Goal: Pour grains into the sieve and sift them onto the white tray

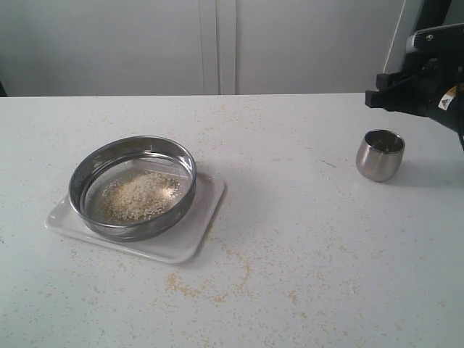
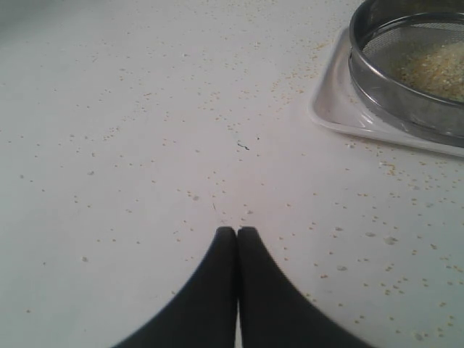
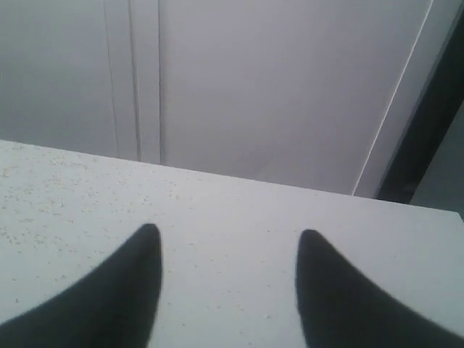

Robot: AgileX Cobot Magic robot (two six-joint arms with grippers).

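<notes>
Left gripper [image 2: 237, 231] jaws pressed together, right gripper [image 3: 228, 238] jaws spread: a careless grasp could tilt the sieve [image 1: 87, 174] off the white tray [image 1: 206, 206], spilling grains [image 1: 141, 194] onto the worktop [image 1: 326, 239].

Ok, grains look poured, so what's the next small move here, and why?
Probably open the left gripper and move it to the rim of the sieve, ready to shake. The grains lie piled on its mesh, the sieve sits on the white tray, and the steel cup stands upright, clear of the open right gripper. The left gripper is shut, with the sieve close by.
</notes>
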